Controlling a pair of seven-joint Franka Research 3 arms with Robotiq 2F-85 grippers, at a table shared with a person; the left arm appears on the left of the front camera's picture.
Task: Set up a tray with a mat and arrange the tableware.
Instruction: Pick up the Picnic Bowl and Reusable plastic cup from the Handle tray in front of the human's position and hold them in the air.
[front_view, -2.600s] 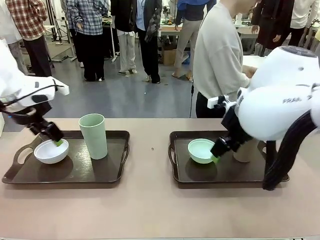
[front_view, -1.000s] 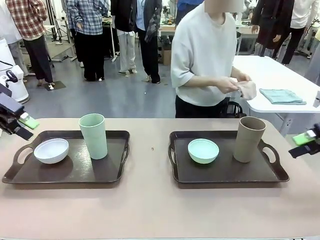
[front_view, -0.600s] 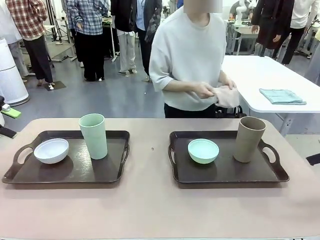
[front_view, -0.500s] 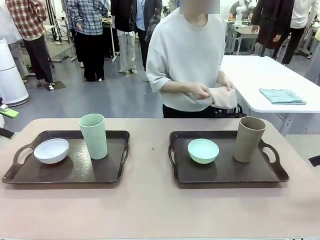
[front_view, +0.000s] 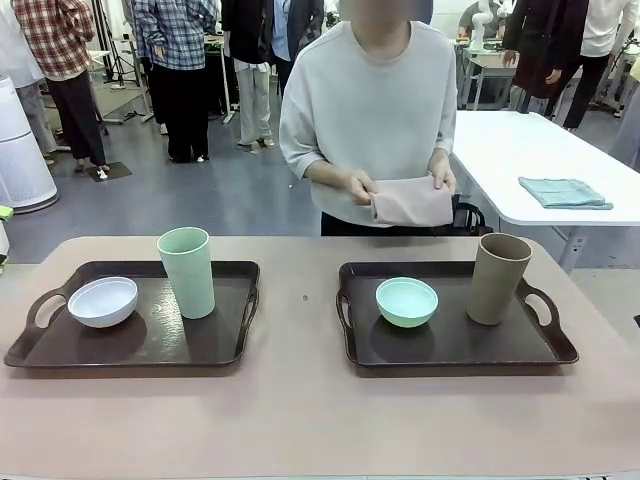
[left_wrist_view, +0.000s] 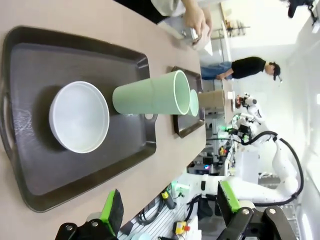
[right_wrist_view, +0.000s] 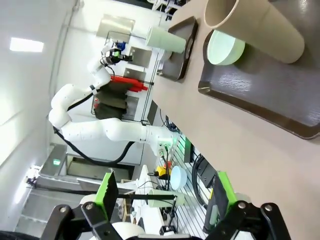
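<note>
Front view, left to right across the tabletop (front_view: 300, 420): on the left tray (front_view: 246, 300), white bowl (front_view: 103, 301) at the left end, pale green cup (front_view: 187, 272) upright just right of it, not touching. On the right tray (front_view: 344, 310), mint green bowl (front_view: 407, 301) left of centre, brown cup (front_view: 497, 278) upright near the right handle. No mat visible under any of them. Beyond the far edge, a person's hands (front_view: 357, 185) gripping a folded beige mat (front_view: 412, 201) at waist height, clear of the tabletop. Farther right, a folded teal cloth (front_view: 565, 191) on a white table (front_view: 500, 150) behind.

Left wrist view: left claw (left_wrist_view: 170, 202) spread wide, nothing between the pads, off to the side of the left tray, touching nothing. Right wrist view: right claw (right_wrist_view: 163, 195) equally wide and empty, well off the right tray's end past the brown cup.

Likely step: getting the mat into a tray. To do it well: hold both claws back and wide while waiting on the handover; expect to lift bowl and cup out first, for lack of bare flat room; take bowls by the rim, cups around mid-height, upright; set down apart.

Writing: none legible on trays, bowls, cups or mat; no brand or label readable.
</note>
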